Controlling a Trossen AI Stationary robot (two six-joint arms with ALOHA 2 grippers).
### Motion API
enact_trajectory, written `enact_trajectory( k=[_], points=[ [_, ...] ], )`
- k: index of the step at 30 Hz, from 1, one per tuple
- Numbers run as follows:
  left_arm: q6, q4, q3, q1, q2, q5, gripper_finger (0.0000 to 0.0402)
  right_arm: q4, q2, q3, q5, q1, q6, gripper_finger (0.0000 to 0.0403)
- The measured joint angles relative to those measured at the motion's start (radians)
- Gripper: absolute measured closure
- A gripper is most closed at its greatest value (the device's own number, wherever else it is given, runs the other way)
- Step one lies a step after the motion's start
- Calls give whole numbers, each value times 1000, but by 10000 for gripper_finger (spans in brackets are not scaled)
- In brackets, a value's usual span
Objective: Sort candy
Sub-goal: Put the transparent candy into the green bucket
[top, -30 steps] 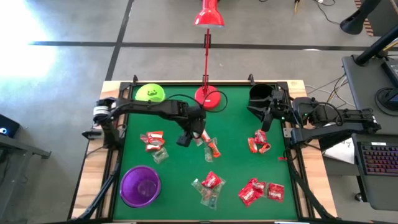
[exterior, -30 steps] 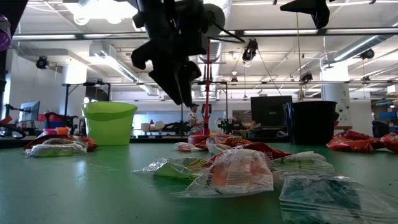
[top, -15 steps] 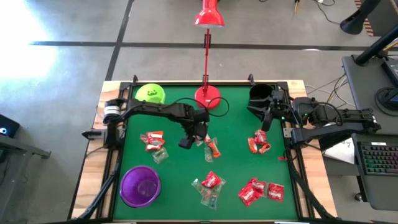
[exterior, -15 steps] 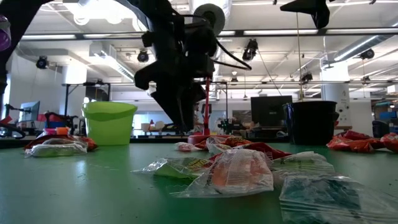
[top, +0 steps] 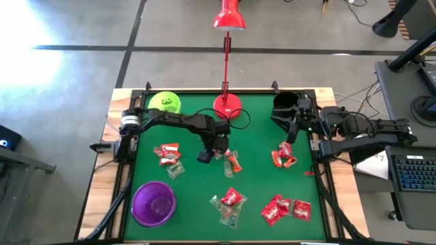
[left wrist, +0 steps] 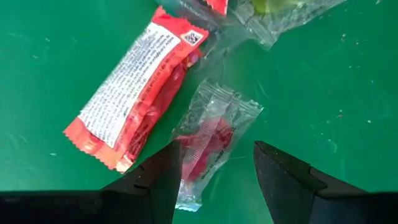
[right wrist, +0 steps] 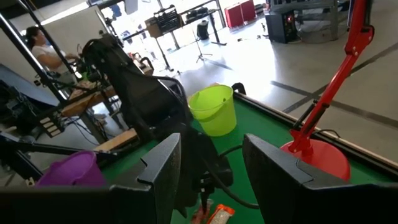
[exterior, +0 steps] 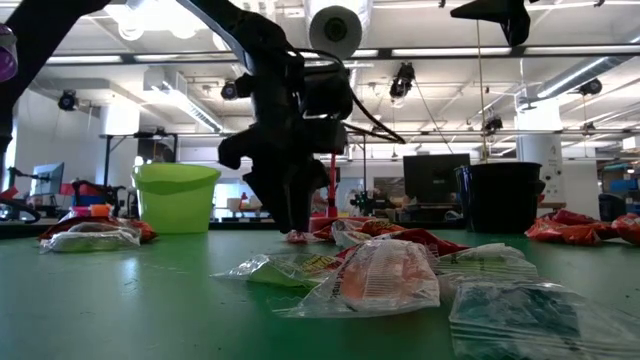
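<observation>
- Most of the candy [top: 231,197] lies loose on the green worktop [top: 197,197], so we judge the sorting to be at an early stage.
- We count several scattered groups in the high view: a red-and-clear cluster toward the left edge [top: 168,154], a small pile near the centre [top: 231,161], a mixed heap near the front edge, a red pile at the front right [top: 286,208] and another by the right edge [top: 283,156].
- Three cups stand on the worktop: a lime-green cup [top: 164,103] at the back left, a purple cup [top: 154,203] at the front left and a black cup [top: 285,104] at the back right. We see something pale in the lime-green cup but cannot tell what; we see no sweets in the purple one.
- We find the left gripper [left wrist: 214,180] low over the centre pile, its fingers apart and straddling a clear-wrapped red sweet [left wrist: 208,140]; nothing is gripped yet. A red bar-shaped sweet [left wrist: 134,87] lies just beside it.
- We note the right gripper [right wrist: 208,165] parked by the black cup near the right edge, fingers spread and empty.
- A red desk lamp [top: 227,105] stands at the back edge.
- Remaining work, in our judgement: nearly every sweet on the worktop.
</observation>
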Motion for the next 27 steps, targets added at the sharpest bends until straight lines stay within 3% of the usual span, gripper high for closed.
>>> enact_trajectory(
  k=[7,22,27],
  points=[
    [-21,6,5,3,30,-1,240,0,0,0,-3,0,26,236],
    [-46,9,2,18,38,-3,390,0,0,0,-3,0,42,236],
    [-67,-3,1,18,27,-4,398,0,0,0,-3,0,42,236]
  ],
)
